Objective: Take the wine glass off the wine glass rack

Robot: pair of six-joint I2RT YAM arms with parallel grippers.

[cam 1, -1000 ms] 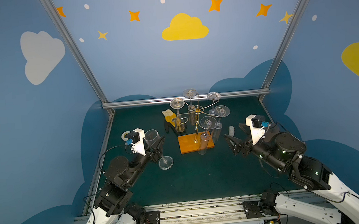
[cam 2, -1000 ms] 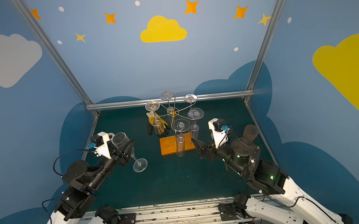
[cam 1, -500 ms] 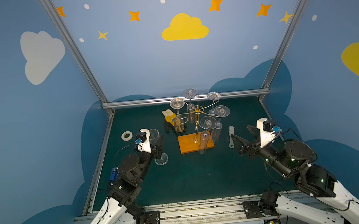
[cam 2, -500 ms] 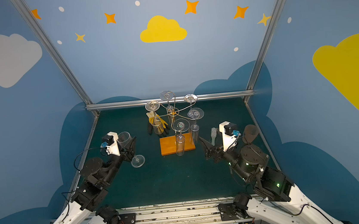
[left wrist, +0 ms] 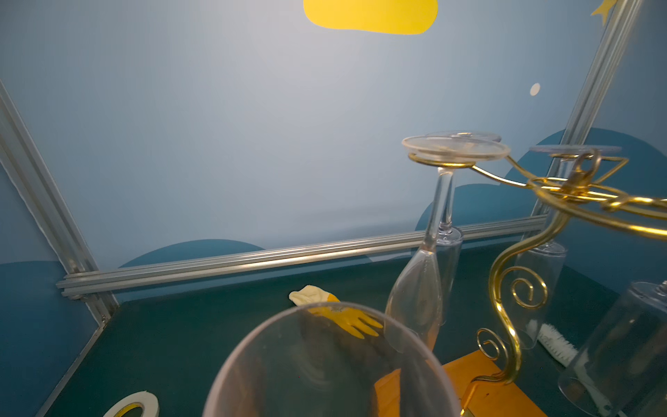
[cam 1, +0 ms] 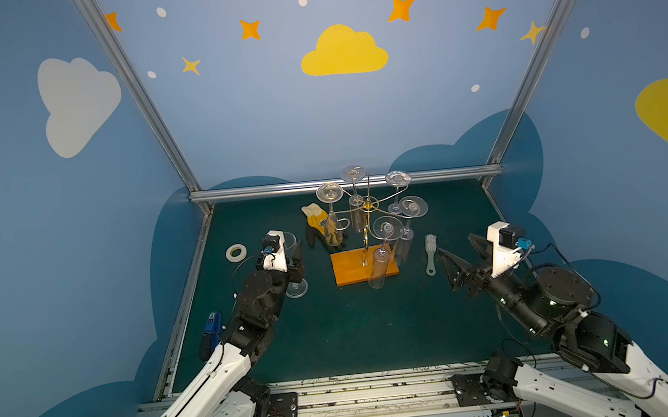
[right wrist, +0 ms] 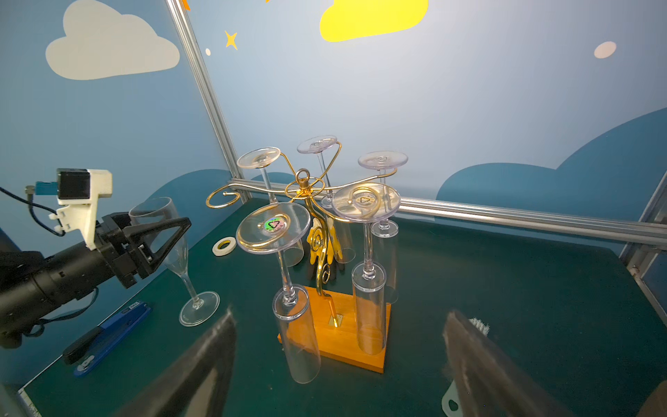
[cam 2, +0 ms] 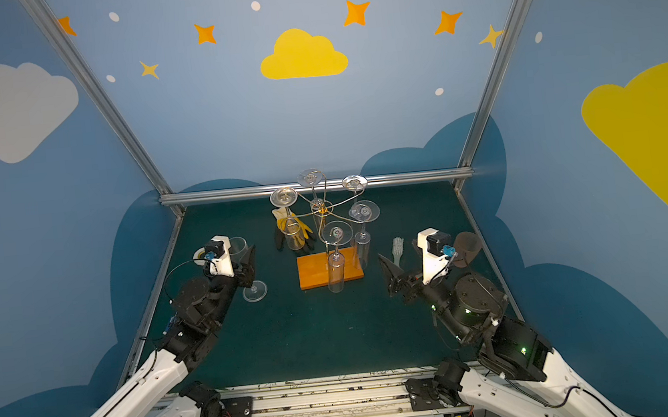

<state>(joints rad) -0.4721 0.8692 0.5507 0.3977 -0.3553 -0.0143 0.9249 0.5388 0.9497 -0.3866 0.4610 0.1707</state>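
Left claw (right wrist: 169,231) clamped around bowl of wine glass (right wrist: 179,261); glass upright, slightly tilted, foot in air above green mat (right wrist: 505,307), left of wine glass rack (right wrist: 346,346) and clear of it. Right claw (cam 1: 455,246) spread wide, empty, hovering right of rack, near brush (cam 1: 431,252). Five other glasses (right wrist: 296,335) hang upside down from rack's gold arms.
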